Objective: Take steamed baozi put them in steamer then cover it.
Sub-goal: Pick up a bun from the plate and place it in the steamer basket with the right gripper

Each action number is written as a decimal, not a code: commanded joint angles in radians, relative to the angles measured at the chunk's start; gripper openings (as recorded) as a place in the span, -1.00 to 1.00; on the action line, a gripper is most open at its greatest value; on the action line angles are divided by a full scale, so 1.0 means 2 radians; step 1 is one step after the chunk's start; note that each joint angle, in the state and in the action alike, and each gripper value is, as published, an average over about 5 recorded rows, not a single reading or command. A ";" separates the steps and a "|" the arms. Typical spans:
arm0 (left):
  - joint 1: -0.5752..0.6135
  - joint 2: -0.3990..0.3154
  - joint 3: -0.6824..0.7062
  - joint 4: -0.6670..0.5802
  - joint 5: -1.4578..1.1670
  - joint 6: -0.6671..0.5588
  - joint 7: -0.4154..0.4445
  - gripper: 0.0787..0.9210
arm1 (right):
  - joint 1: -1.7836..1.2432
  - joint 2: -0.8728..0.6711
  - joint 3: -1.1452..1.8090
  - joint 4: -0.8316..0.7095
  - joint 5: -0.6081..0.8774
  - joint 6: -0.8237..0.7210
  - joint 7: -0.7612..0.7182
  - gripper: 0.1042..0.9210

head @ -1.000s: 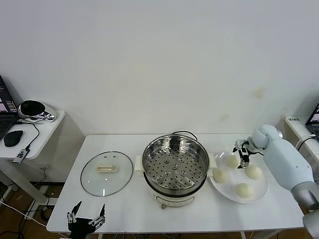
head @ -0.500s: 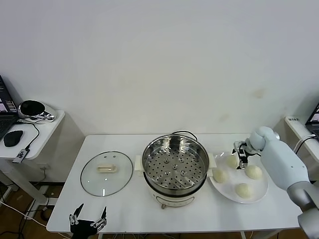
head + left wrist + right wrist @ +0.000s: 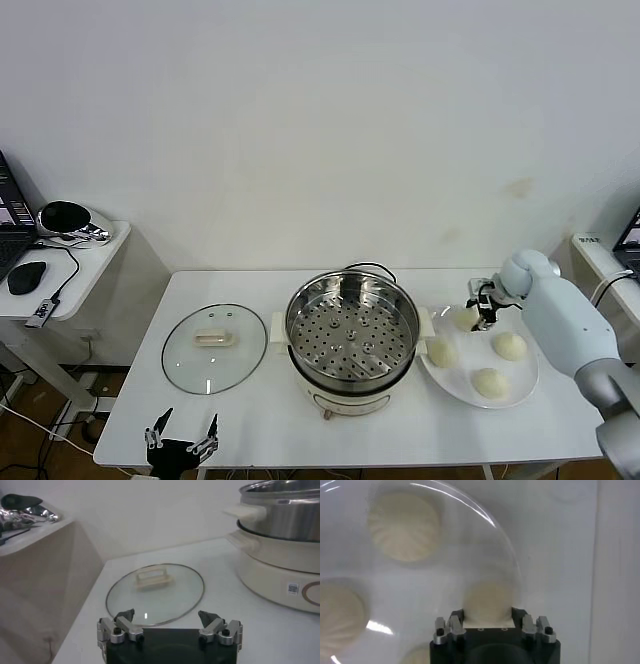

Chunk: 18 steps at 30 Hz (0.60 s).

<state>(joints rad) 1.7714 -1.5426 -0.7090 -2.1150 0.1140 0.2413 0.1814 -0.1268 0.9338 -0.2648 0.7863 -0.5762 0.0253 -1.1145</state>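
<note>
Four steamed baozi (image 3: 487, 351) are seen on a white plate (image 3: 525, 385), at 3 o'clock of the steamer (image 3: 351, 337). The rear bun (image 3: 487, 601) is clasped between the right gripper's (image 3: 483, 313) fingers. The steamer's perforated tray is uncovered. The cover (image 3: 213, 347) lies flat at 9 o'clock. The left gripper (image 3: 181, 443) is held spread at the table's (image 3: 260, 425) front edge.
</note>
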 commanded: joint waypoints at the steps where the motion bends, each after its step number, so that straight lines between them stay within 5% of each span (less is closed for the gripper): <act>1: -0.006 0.000 0.000 0.004 0.001 0.001 0.000 0.77 | 0.057 -0.038 -0.065 0.043 0.096 -0.026 -0.015 0.18; 13: -0.028 0.009 0.000 0.011 -0.009 0.019 -0.001 0.77 | 0.274 -0.029 -0.280 0.136 0.272 -0.067 -0.068 0.18; 18: -0.028 0.011 0.002 0.003 -0.011 0.019 0.000 0.77 | 0.308 0.021 -0.304 0.127 0.340 0.009 -0.123 0.18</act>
<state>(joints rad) 1.7224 -1.5223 -0.7049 -2.1076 0.0938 0.2714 0.1808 0.2813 0.9086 -0.6691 0.9857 -0.1391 -0.0452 -1.2475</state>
